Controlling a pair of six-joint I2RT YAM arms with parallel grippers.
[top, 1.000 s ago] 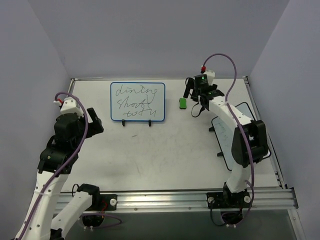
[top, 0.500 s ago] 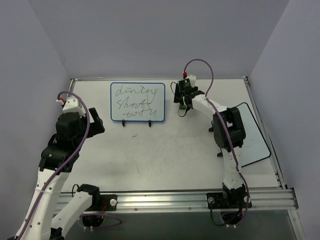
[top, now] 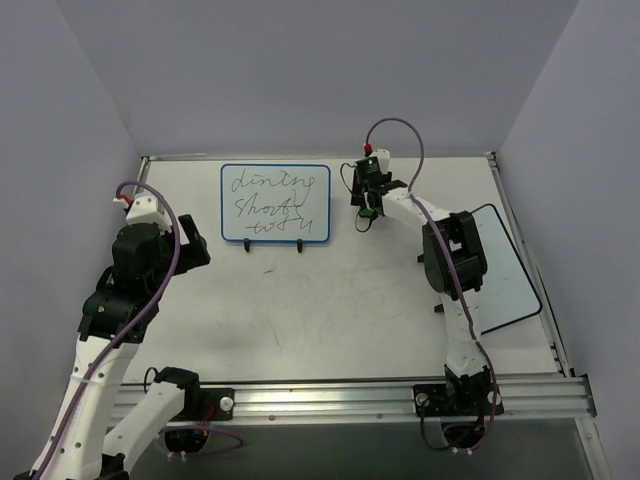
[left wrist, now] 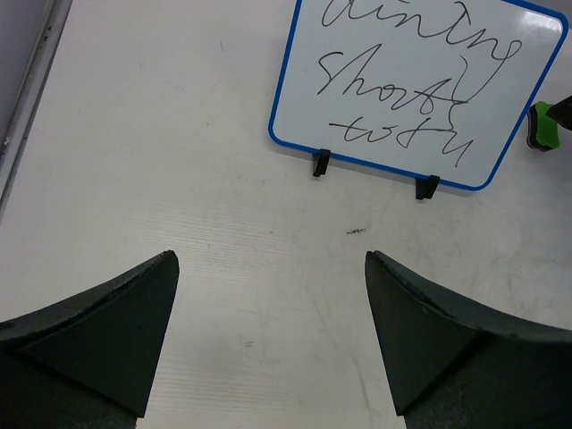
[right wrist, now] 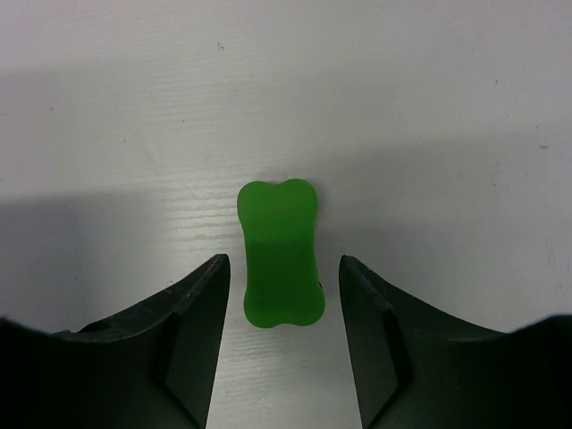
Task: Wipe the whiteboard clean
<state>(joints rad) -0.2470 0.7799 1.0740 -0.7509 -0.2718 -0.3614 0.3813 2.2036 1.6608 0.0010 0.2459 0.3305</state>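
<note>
The whiteboard (top: pixel 275 204) has a blue frame and small black feet, and it lies flat at the back left with black handwriting across its face (left wrist: pixel 416 89). A small green eraser (right wrist: pixel 279 255) lies flat on the table just to its right (top: pixel 368 212). My right gripper (right wrist: pixel 283 261) hangs over the eraser, a finger on either side of it. A thin gap of table shows on each side, so neither finger touches it. My left gripper (left wrist: pixel 268 259) is wide open and holds nothing. It hovers over bare table in front of the whiteboard.
A second white board with a black frame (top: pixel 505 270) lies flat at the right side, partly under the right arm. The table's metal rim (top: pixel 520 215) runs close to its right. A small dark mark (left wrist: pixel 356 231) is on the table before the whiteboard's feet.
My right arm has swung left and come down over the green eraser, and its fingers have narrowed around it. The left arm has not moved.
</note>
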